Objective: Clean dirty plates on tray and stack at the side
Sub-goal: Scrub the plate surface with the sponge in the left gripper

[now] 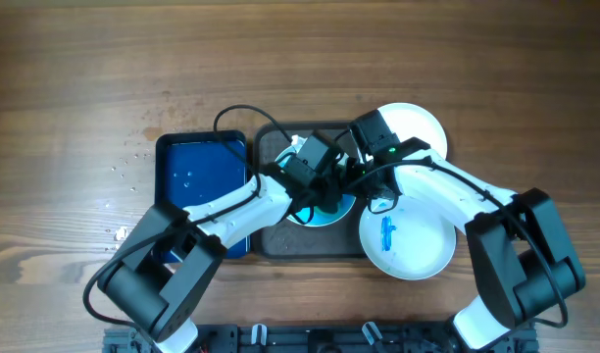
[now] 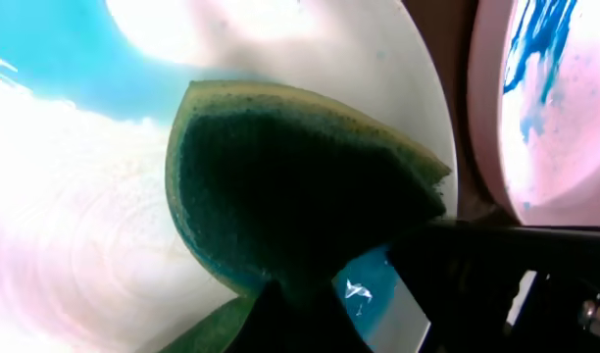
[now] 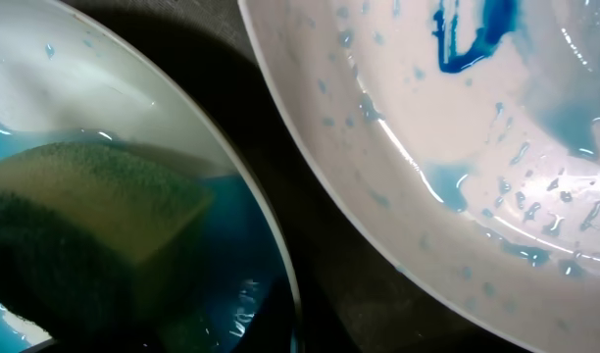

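The dark tray [image 1: 280, 240] lies mid-table. One white plate [image 1: 325, 214] sits on it, wet with blue liquid [image 2: 84, 226]. My left gripper [image 1: 320, 191] is shut on a green sponge [image 2: 300, 186] and presses it on this plate's face; the sponge also shows in the right wrist view [image 3: 84, 196]. My right gripper [image 1: 364, 188] is at this plate's right rim [image 3: 271, 245] and seems clamped on it. A second plate [image 1: 408, 235] with blue scribble lies at the tray's front right [image 3: 457, 127]. A third plate [image 1: 418, 127] lies at the back right, partly under my right arm.
A smaller deep-blue tray [image 1: 202, 176] with water in it stands directly left of the dark tray. Water drops [image 1: 128, 167] speckle the wooden table to its left. Both arms cross over the dark tray.
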`<state>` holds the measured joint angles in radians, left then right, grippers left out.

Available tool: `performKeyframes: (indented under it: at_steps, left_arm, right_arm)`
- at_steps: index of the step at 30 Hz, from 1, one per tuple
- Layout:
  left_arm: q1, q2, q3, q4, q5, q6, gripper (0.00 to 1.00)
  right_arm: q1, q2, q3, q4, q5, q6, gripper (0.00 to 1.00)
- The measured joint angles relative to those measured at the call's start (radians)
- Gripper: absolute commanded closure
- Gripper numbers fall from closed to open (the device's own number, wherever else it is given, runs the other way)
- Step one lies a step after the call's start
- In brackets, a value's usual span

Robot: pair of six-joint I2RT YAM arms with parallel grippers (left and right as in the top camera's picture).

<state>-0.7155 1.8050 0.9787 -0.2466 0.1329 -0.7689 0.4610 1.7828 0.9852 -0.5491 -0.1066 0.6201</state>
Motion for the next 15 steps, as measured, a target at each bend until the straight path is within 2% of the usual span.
performKeyframes:
  at_steps: [4, 7, 11, 15]
  left_arm:
    - [0.044, 0.003, -0.002, 0.012, -0.005, -0.028, 0.96]
    - [0.134, 0.007, -0.001, 0.004, -0.018, -0.039, 0.96]
    - [0.260, 0.009, 0.006, -0.067, -0.022, -0.041, 0.96]
    - [0.282, 0.009, 0.025, -0.132, -0.031, -0.037, 0.96]
  right_arm:
    - [0.000, 0.000, 0.000, 0.000, 0.000, 0.000, 0.96]
    - [0.000, 0.000, 0.000, 0.000, 0.000, 0.000, 0.96]
    - [0.003, 0.000, 0.000, 0.007, -0.002, 0.000, 0.96]
    - [0.005, 0.000, 0.000, 0.008, -0.005, 0.000, 0.96]
